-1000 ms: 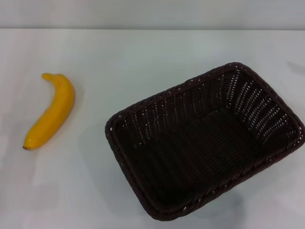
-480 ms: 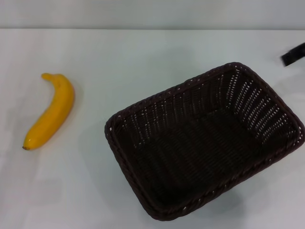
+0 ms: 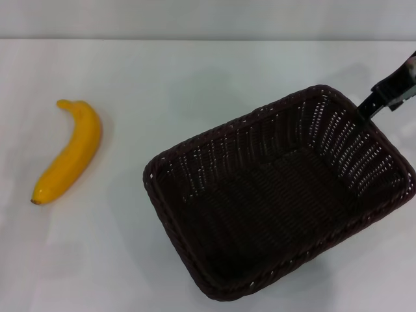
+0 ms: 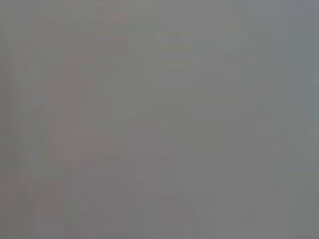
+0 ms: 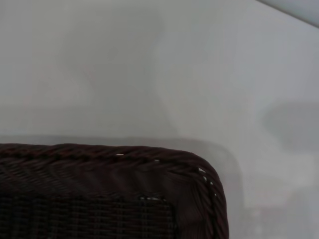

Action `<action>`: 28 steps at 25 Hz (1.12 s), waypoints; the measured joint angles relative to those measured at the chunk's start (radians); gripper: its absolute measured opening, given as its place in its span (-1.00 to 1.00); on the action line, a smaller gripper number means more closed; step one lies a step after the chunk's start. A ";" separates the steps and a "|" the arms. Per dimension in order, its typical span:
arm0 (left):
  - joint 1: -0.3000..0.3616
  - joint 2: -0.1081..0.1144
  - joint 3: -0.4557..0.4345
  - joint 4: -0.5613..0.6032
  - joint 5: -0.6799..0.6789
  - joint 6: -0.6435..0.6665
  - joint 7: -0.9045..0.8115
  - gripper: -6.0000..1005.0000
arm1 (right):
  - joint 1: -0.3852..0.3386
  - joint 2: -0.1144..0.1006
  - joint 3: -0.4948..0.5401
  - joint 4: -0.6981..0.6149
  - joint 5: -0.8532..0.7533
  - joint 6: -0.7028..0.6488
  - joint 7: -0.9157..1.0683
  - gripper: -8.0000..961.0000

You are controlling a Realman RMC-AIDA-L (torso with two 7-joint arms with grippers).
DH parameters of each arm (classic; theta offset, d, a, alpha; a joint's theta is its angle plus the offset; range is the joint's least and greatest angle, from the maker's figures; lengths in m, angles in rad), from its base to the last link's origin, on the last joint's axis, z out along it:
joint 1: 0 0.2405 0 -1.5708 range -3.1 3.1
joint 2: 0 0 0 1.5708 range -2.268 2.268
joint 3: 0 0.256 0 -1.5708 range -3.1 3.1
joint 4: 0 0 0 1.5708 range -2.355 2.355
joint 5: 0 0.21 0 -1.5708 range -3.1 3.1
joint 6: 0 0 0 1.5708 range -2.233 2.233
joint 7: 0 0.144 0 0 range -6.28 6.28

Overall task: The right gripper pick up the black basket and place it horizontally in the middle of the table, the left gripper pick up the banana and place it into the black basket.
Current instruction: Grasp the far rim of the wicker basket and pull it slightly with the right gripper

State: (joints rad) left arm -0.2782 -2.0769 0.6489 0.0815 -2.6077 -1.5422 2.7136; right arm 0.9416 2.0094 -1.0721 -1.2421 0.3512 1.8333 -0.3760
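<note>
The black basket [image 3: 279,195] is a dark woven rectangle that sits skewed on the right half of the white table [image 3: 195,71], open side up and empty. One of its rounded corners fills the lower part of the right wrist view [image 5: 99,194]. The right gripper [image 3: 389,92] reaches in from the right edge of the head view, its black tip just above the basket's far right rim. The banana [image 3: 69,151] lies on the table at the left, well apart from the basket. The left gripper is out of view; the left wrist view shows only flat grey.
The table's far edge [image 3: 208,40] runs along the top of the head view. Bare white tabletop lies between the banana and the basket and beyond the basket.
The right gripper has come in from the right edge and moved left and down toward the basket's far right rim. The basket and banana have not moved.
</note>
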 joint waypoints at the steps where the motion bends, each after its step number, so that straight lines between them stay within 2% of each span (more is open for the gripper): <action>1: -0.001 0.000 0.000 -0.002 0.000 0.001 0.000 0.75 | 0.005 -0.001 -0.004 0.020 -0.001 -0.004 0.009 0.65; 7: -0.005 -0.003 0.000 -0.008 -0.006 0.022 0.000 0.75 | 0.030 -0.001 -0.010 0.114 -0.003 -0.034 0.040 0.40; 18: -0.007 -0.005 0.000 -0.020 -0.006 0.039 0.000 0.75 | 0.085 -0.002 -0.033 0.344 -0.014 -0.146 0.013 0.39; 28: 0.000 -0.005 0.000 -0.020 -0.005 0.047 0.000 0.75 | 0.075 0.002 -0.121 0.349 -0.014 -0.176 -0.006 0.22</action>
State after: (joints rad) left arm -0.2777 -2.0821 0.6492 0.0613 -2.6130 -1.4955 2.7135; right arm 1.0171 2.0117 -1.1931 -0.8927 0.3369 1.6573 -0.3823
